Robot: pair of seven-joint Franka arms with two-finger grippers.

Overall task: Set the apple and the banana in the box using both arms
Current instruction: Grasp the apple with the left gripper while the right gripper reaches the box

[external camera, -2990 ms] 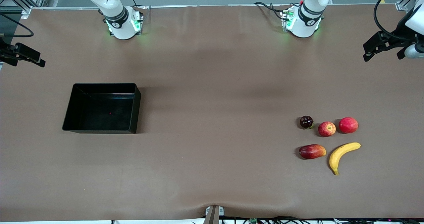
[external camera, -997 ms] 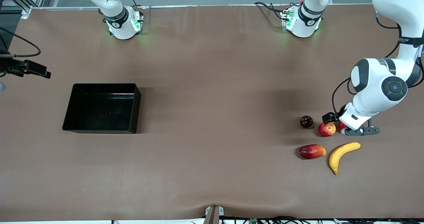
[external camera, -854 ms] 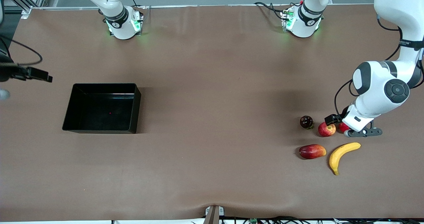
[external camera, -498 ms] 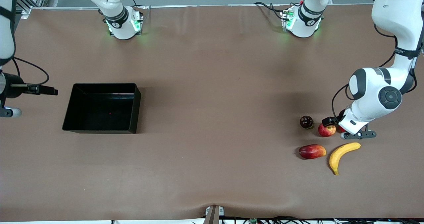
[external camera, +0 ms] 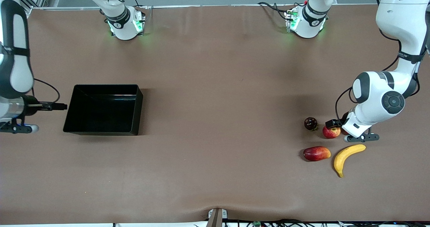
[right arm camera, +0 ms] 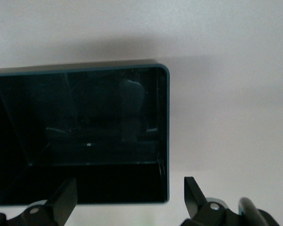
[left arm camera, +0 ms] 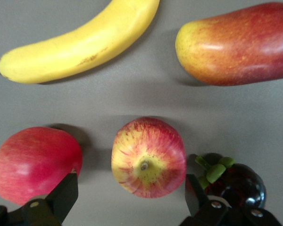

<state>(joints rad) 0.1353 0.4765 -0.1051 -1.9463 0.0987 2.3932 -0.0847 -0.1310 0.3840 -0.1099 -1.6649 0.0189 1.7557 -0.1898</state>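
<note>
Hanging over the fruit cluster at the left arm's end of the table, the left gripper [left arm camera: 129,200] has its 2 fingers spread apart, 1 on each side of the apple [left arm camera: 148,157], whose stem dimple faces up at the wrist camera. The fingers look wider than the apple, but the pinkish-red fruit [left arm camera: 34,162] sits just beside 1 finger and the dark purple fruit [left arm camera: 235,184] just beside the other, so the descent should probably be straight down and centred, closing only once the pads are around the apple's widest part, to avoid nudging either neighbour. The banana [external camera: 347,157] lies nearer the front camera than the apple, beside the elongated red-orange fruit [external camera: 316,153], both untouched. At the right arm's end, the right gripper [right arm camera: 129,200] hovers with its fingers apart near the empty black box [external camera: 102,108], which rests on the table [external camera: 215,86] well apart from the fruit; carrying the apple across will likely need a lift clear of the box wall.
</note>
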